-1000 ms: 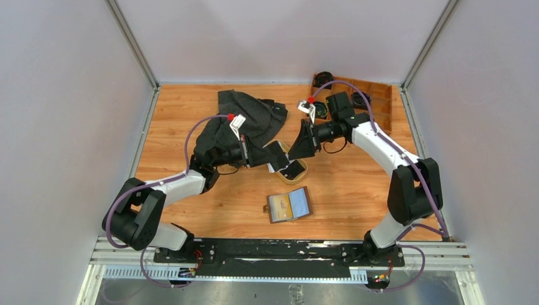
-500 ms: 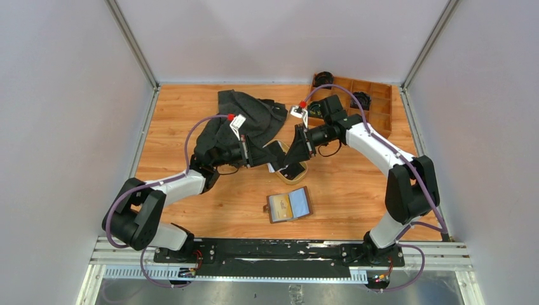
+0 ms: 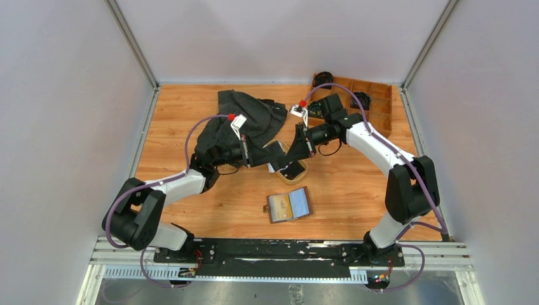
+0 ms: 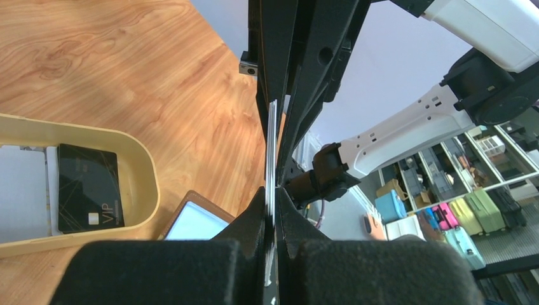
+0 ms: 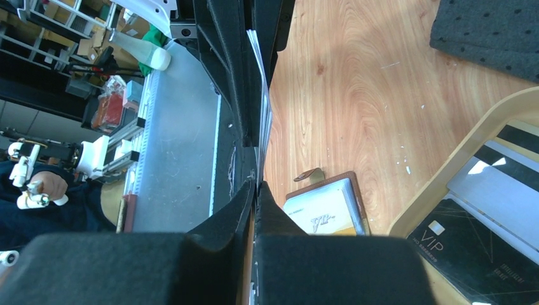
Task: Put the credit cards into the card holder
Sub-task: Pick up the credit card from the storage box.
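- Arm bases sit on the near edge of the tabletop (image 3: 356, 190), left and right, both reaching inward toward the middle.
- Card holder (image 3: 289, 204) lies open and flat on the tabletop in front of the bases, roughly centred and clear of both arms. Brown edge, a pale card face showing in each half.
- Just beyond it is a tan oval tray (image 3: 304, 170). A black card (image 4: 88, 187) marked VIP lies flat inside, with a pale card (image 5: 489, 184) beside it.
- Above the tray's near-left part the two claws meet tip to tip.
- Left claw (image 3: 274, 154): fingers pressed together on a black card (image 4: 272, 152), which stands edge-on to both wrist views. From the right wrist the edge looks layered. Whether it is one card or several, cannot tell.
- Right claw (image 3: 291, 152): comes in from the opposite side, fingers squeezed onto the far end of the same black card. The card is pinched at both ends and held off the tabletop.
- Behind the left claw a dark dotted cloth (image 3: 245, 117) lies crumpled.
- Far right corner: a wooden compartment box (image 3: 375, 105) with dark round items in some cells, too small to identify.
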You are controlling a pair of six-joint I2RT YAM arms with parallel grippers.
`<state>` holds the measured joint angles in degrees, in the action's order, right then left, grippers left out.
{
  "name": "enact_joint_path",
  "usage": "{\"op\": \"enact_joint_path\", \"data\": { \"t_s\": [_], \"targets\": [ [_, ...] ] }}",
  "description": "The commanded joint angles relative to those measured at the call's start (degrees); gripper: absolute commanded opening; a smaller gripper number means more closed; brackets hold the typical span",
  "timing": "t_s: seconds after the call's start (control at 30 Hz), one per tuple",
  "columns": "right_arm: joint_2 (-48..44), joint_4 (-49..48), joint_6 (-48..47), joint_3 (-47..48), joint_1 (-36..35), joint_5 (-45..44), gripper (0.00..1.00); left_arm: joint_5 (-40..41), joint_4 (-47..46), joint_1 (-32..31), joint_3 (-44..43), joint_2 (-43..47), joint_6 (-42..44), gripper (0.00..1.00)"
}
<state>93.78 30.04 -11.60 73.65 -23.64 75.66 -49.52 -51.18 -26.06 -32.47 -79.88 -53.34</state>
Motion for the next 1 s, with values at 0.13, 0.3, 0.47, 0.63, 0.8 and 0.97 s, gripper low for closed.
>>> {"op": "enact_joint_path", "data": {
  "t_s": [0.13,0.3,0.47,0.63,0.8,0.97],
  "targets": [
    [0.71,1.73,0.04,1.99,-0.1,0.21,0.0,1.46,1.81,0.35,-1.96,-1.0,2.52,0.0],
    [6.72,1.94,0.41,3.6,1.3,-1.8,0.0,1.66,3.19,0.66,-6.0,-8.5,5.32,0.0],
    [14.35,11.16,-7.47,9.89,1.78,-5.01,0.0,0.82,1.75,0.75,-11.72,-18.43,7.39,0.0],
    [18.75,11.77,-8.09,11.17,3.67,-6.85,0.0,-0.34,-1.61,1.54,-12.9,-23.85,8.2,0.05],
    [23.59,12.54,-8.34,13.21,5.09,-5.97,0.0,-1.55,-13.14,2.5,-13.79,-30.76,2.67,0.07],
    [26.62,13.24,-8.82,15.4,5.09,-6.05,0.0,-1.9,-18.7,2.6,-16.42,-37.01,0.09,0.09]
  ]
}}
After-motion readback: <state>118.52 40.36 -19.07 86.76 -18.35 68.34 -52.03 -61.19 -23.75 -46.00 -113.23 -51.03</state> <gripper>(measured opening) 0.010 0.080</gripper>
